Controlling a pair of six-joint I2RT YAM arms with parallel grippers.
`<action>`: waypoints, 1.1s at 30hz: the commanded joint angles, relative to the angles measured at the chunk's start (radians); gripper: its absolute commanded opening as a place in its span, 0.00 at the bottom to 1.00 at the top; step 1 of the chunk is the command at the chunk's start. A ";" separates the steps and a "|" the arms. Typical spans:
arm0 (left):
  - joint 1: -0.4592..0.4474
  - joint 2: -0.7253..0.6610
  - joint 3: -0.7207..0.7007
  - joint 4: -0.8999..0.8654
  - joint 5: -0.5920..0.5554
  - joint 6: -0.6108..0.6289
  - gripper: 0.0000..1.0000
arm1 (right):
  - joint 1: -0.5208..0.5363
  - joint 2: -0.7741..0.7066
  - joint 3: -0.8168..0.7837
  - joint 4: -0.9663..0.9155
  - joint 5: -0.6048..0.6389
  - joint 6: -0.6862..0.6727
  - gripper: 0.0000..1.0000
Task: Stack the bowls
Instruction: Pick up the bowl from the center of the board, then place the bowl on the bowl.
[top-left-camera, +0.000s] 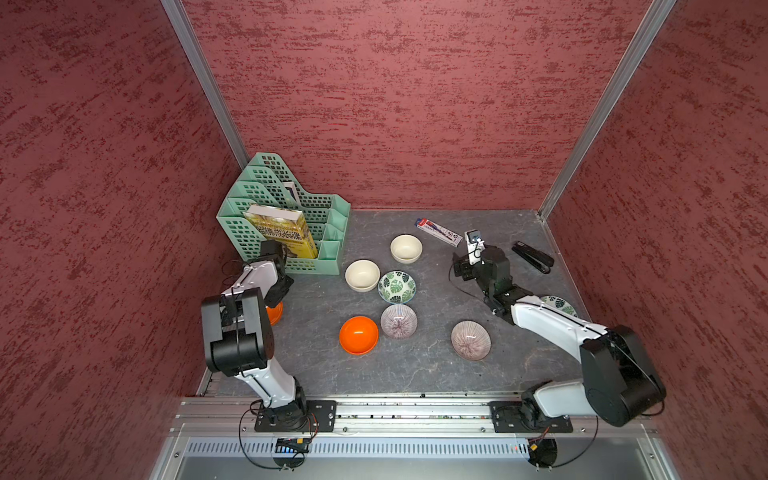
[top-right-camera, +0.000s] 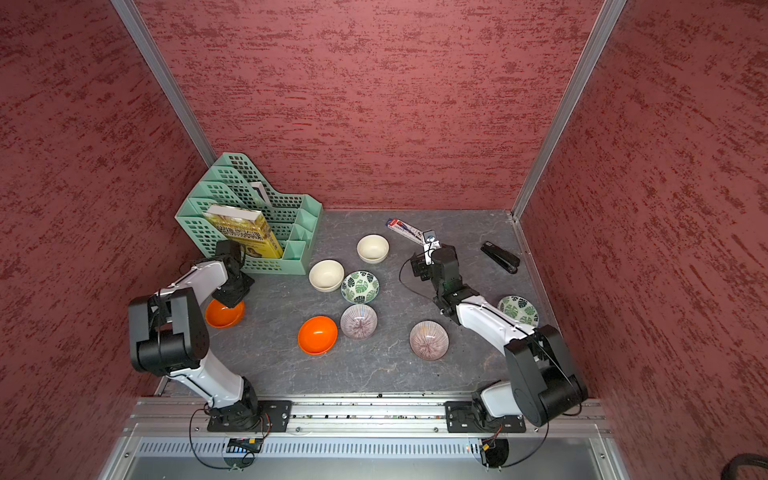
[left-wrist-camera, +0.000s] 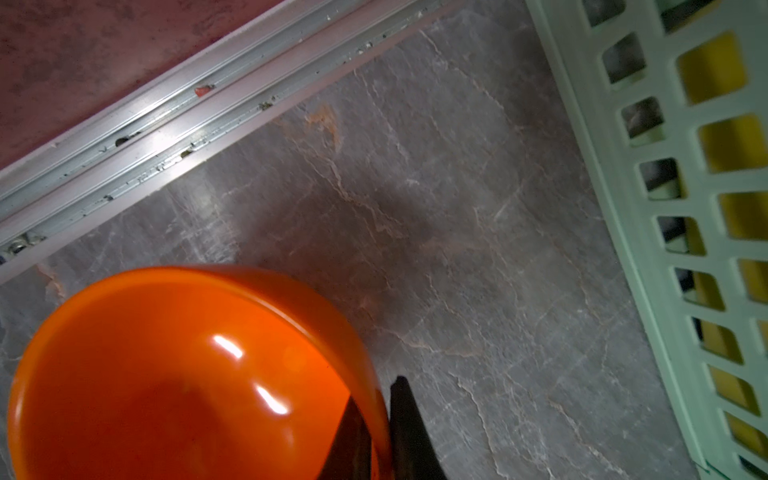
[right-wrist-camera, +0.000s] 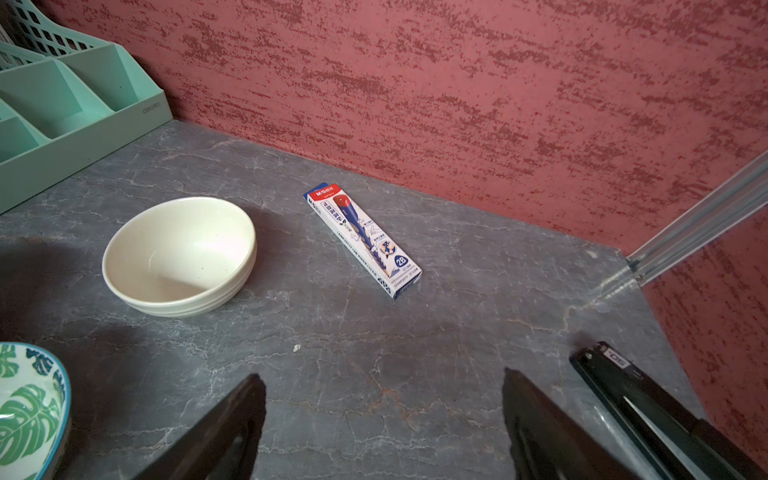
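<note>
Placement in both top views: orange bowl (top-right-camera: 224, 319) mouth-up at the left side of the desk (top-right-camera: 395, 365), near the green organiser (top-right-camera: 291, 266). Left wrist view: left fingers (left-wrist-camera: 409, 432) clamp its rim, one inside, one outside. Right wrist view: right fingers (right-wrist-camera: 232, 428) stand apart over the desk.

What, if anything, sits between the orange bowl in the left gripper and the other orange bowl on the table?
Nothing visible. The left gripper is shut on the rim of the gripped orange bowl, and only bare table lies between it and the free orange bowl. The striped bowl sits beyond it, off that line.
</note>
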 joint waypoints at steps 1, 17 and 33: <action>-0.014 -0.032 -0.015 -0.001 0.027 0.028 0.00 | 0.010 -0.041 -0.028 0.019 0.044 0.018 0.91; -0.577 -0.292 0.162 -0.305 0.127 0.392 0.00 | -0.057 -0.046 0.118 -0.360 0.092 0.106 0.94; -1.026 -0.256 0.030 -0.374 0.157 0.273 0.00 | -0.122 0.029 0.219 -0.466 0.024 0.149 0.94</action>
